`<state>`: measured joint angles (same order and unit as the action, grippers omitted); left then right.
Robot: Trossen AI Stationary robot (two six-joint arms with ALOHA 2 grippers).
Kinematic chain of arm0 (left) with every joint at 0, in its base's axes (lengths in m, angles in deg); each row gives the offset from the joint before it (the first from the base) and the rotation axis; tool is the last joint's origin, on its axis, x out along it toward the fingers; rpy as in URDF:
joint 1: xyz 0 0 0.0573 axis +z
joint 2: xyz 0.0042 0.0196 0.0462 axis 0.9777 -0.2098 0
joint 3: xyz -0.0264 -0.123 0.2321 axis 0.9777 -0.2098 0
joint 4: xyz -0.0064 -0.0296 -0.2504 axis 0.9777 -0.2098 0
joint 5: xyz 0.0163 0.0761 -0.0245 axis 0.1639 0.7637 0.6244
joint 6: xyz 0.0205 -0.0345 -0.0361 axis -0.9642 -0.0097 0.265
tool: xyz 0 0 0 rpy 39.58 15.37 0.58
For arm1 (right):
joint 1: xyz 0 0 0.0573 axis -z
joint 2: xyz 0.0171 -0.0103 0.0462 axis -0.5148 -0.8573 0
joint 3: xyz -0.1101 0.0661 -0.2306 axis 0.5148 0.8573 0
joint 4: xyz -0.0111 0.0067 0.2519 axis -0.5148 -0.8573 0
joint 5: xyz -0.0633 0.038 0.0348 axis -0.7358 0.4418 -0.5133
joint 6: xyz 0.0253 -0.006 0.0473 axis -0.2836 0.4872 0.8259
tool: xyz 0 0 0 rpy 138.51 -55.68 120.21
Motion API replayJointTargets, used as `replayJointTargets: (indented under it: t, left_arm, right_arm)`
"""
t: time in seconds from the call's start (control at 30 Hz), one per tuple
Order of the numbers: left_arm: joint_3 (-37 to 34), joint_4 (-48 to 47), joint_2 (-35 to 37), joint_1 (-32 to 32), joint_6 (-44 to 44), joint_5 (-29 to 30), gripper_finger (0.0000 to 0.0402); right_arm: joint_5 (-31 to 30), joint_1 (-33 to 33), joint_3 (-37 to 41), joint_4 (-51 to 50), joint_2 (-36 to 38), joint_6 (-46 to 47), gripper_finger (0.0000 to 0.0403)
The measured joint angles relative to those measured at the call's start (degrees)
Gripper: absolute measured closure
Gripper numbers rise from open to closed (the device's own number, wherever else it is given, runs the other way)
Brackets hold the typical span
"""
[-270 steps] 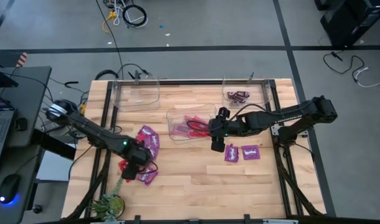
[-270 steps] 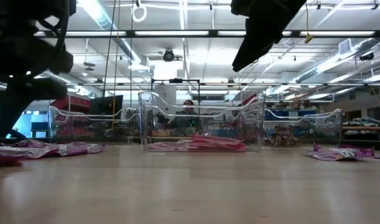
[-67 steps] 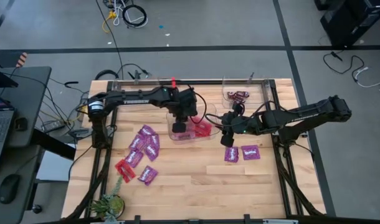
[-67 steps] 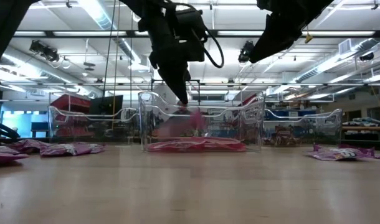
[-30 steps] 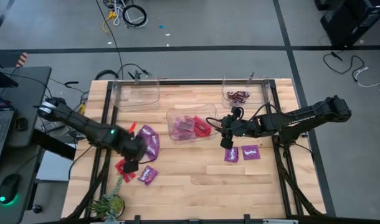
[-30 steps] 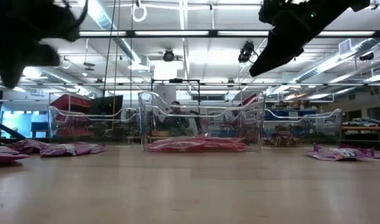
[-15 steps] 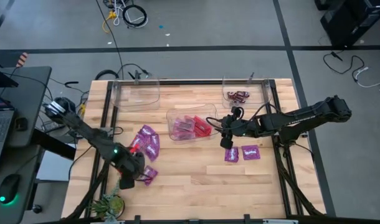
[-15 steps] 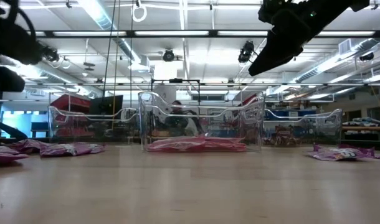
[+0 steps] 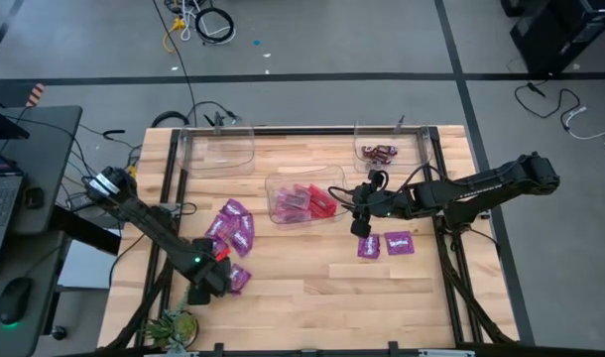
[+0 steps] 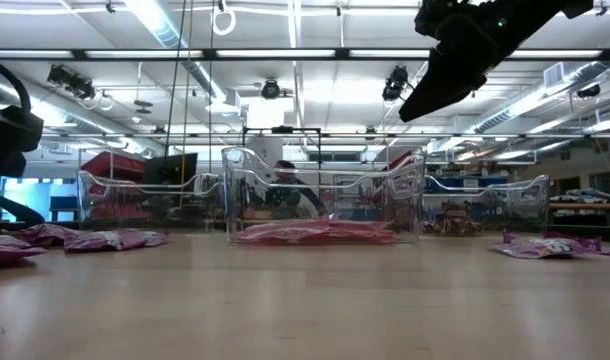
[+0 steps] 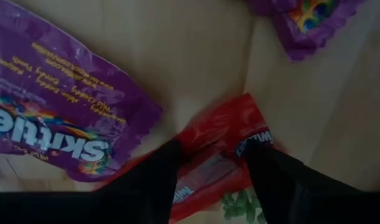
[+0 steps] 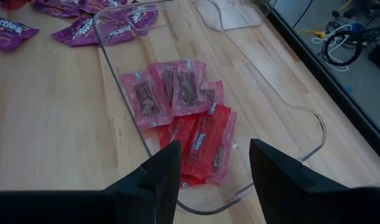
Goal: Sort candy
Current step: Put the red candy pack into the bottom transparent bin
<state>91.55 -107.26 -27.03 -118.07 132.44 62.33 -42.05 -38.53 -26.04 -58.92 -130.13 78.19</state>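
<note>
**Left claw poised over a red packet**

At the table's (image 9: 312, 288) front left, the left claw (image 11: 209, 163) stood spread, its fingers straddling a red candy packet (image 11: 218, 155) lying flat, not yet pinched. A purple packet (image 11: 59, 118) overlapped just beside it, so a clumsy close might have snagged both or skidded the slick wrapper away. Mid-table, the clear bin (image 12: 283, 112) held red packets (image 12: 184, 118). The right claw (image 12: 212, 163) hovered over that bin, released and empty. More purple packets (image 9: 385, 244) lay near it.
</note>
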Motion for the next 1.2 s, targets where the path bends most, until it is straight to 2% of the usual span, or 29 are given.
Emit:
replayJointTargets:
  t: [0.13,0.3,0.33,0.5,0.63,0.8,0.9,1.03,1.2]
  left_arm:
    - [0.76,-0.68,0.03,0.01,-2.47,0.03,0.026]
    - [3.78,-3.79,0.52,0.73,-5.72,0.22,0.0375]
    - [4.42,-4.86,0.8,1.24,-6.09,-0.01,0.0388]
    - [8.39,-7.3,3.9,5.4,-8.3,-0.37,0.0398]
    - [11.62,-7.54,8.67,11.26,-10.52,3.18,0.04]
    - [17.38,-6.44,13.43,23.34,-14.38,9.78,0.04]
    - [21.62,-0.16,13.8,30.72,-19.04,12.09,0.0401]
    - [26.09,9.13,11.96,40.19,-24.19,10.5,0.0401]
    - [28.46,14.11,7.22,49.69,-28.09,4.56,0.0401]
  right_arm:
    - [0.0,0.01,-0.02,0.0,0.01,0.0,0.0228]
    - [0.01,0.0,-0.02,0.03,0.0,0.0,0.0228]
    - [0.02,0.0,-0.02,0.07,0.0,0.0,0.0228]
    - [0.02,0.0,-0.02,0.39,0.0,0.0,0.0228]
    - [0.02,0.0,-0.02,0.44,0.0,-0.23,0.0228]
    - [0.01,0.0,-0.02,0.44,0.0,-0.39,0.0228]
    - [0.02,0.0,-0.02,0.46,0.0,-0.42,0.0228]
    - [0.02,0.02,-0.02,0.44,0.0,-0.42,0.0228]
    - [0.31,0.02,-0.02,0.34,0.02,-0.26,0.0228]
